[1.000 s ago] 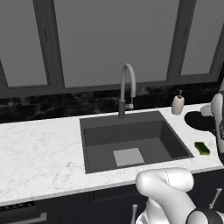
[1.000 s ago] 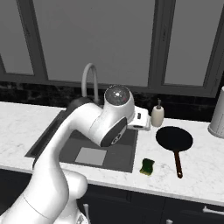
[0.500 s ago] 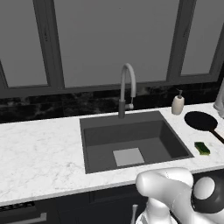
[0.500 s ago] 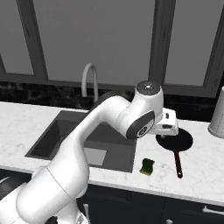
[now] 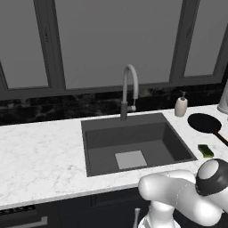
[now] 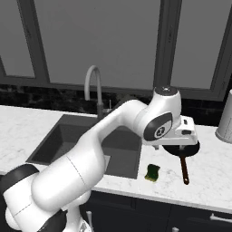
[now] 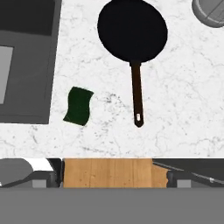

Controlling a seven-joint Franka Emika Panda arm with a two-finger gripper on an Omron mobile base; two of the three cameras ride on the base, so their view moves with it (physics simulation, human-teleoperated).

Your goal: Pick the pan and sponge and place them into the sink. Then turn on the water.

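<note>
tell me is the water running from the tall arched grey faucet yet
Off. No blue stream falls from the tall arched grey faucet into the dark grey recessed sink.

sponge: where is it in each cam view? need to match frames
Left base view: sponge at the right edge, on the counter between sink and pan, nearer the front.
Right base view: sponge at lower centre, just right of the sink's front corner, left of the pan handle.
Hand view: sponge at centre left, beside the sink's corner, left of the pan handle.
Shared landmark: the pan.
</note>
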